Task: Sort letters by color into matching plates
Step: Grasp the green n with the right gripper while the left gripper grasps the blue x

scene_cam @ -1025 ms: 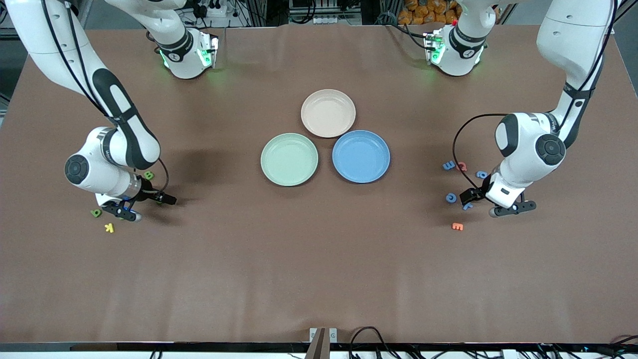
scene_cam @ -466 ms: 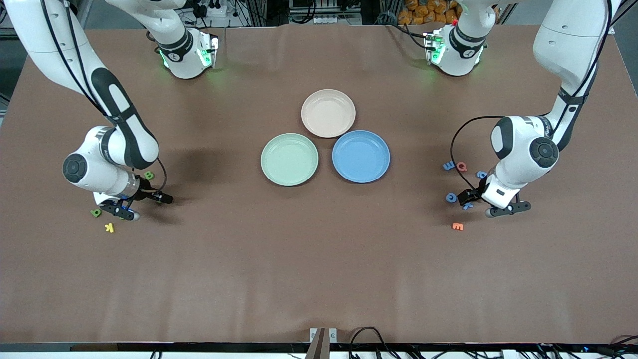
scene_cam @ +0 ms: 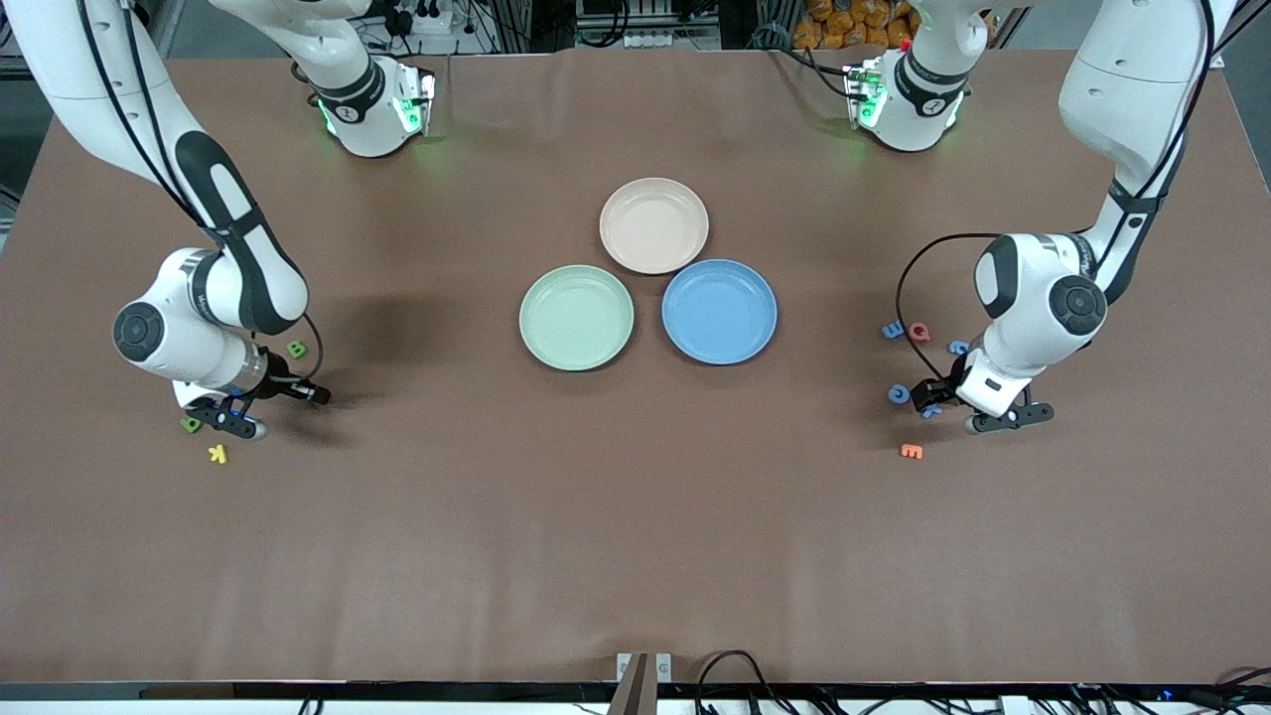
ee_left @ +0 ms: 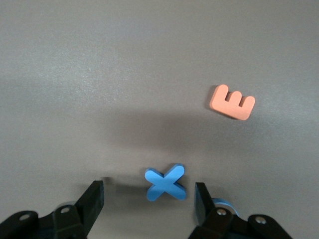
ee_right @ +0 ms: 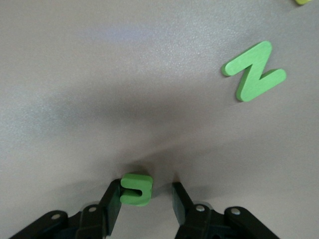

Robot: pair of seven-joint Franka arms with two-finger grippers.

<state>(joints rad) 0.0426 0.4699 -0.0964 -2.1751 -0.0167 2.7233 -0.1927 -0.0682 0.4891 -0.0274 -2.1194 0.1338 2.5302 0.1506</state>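
Note:
The mint green plate [scene_cam: 576,318] and the blue plate [scene_cam: 719,311] sit side by side mid-table. My left gripper [scene_cam: 980,407] is low over the table, open. In the left wrist view its fingers [ee_left: 147,203] straddle a blue X [ee_left: 165,182] without touching it, and an orange E [ee_left: 232,101] lies close by. My right gripper [scene_cam: 285,411] is low too. In the right wrist view it [ee_right: 145,199] is open round a small green letter [ee_right: 135,189] that rests against one finger. A green N [ee_right: 255,71] lies nearby.
A beige plate [scene_cam: 653,225] sits farther from the camera than the other two. Blue letters [scene_cam: 899,394], a pink Q [scene_cam: 919,332] and the orange E [scene_cam: 911,452] lie by the left gripper. A green B [scene_cam: 296,349] and a yellow K [scene_cam: 217,454] lie by the right gripper.
The right gripper has shifted slightly toward the right arm's end of the table. The left gripper has moved down slightly. No letter or plate has moved.

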